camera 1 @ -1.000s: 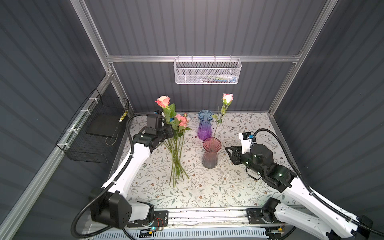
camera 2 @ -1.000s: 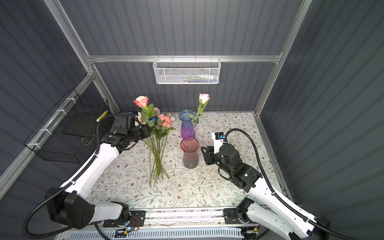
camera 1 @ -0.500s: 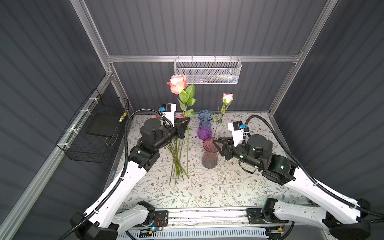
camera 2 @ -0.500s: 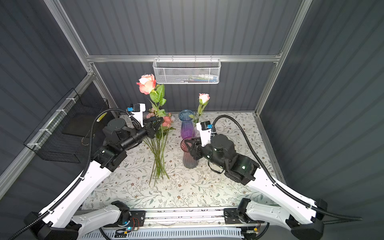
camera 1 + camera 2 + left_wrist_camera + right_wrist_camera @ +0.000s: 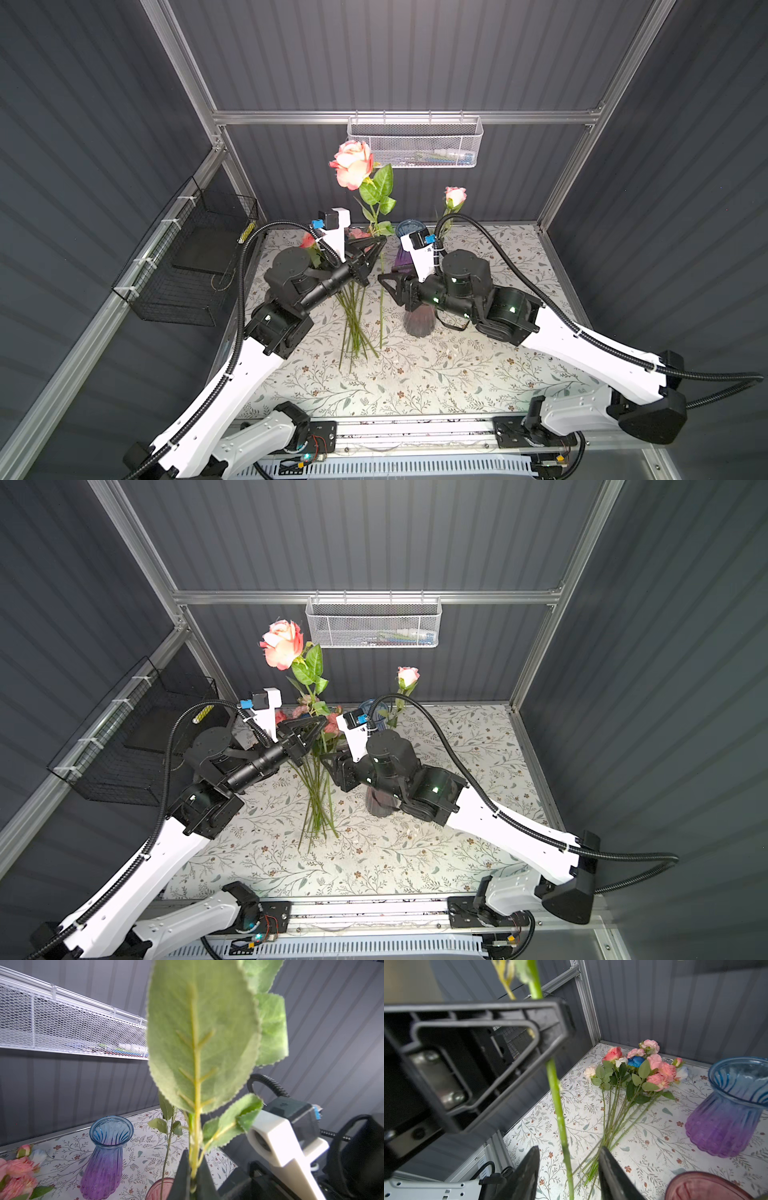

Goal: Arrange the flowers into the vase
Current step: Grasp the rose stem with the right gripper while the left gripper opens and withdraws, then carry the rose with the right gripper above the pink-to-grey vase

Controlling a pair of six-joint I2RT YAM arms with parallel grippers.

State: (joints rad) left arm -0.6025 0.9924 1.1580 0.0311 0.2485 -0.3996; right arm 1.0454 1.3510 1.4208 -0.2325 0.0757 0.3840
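Observation:
My left gripper [image 5: 380,242] [image 5: 319,722] [image 5: 193,1169] is shut on the stem of a coral-pink rose [image 5: 353,168] [image 5: 284,644], which it holds upright above the table. The stem's lower part [image 5: 560,1113] passes between the fingers of my right gripper [image 5: 384,282] [image 5: 326,760] [image 5: 569,1151], which stands open around it without touching. The other flowers [image 5: 637,1068] [image 5: 357,328] lie bunched on the table. A pink vase [image 5: 419,322] [image 5: 702,1186] holds one pink rose [image 5: 455,195]. Behind it stands a blue-purple vase [image 5: 108,1153] [image 5: 729,1118], empty.
A white mesh basket [image 5: 413,143] hangs on the rear wall. A black wire basket [image 5: 187,266] hangs on the left wall. The floral table mat [image 5: 436,374] runs to the front rail. My right arm crosses over the pink vase.
My left gripper lifted the coral-pink rose up out of the bunch. My right arm swung left toward the hanging stem, and its jaws widened around it.

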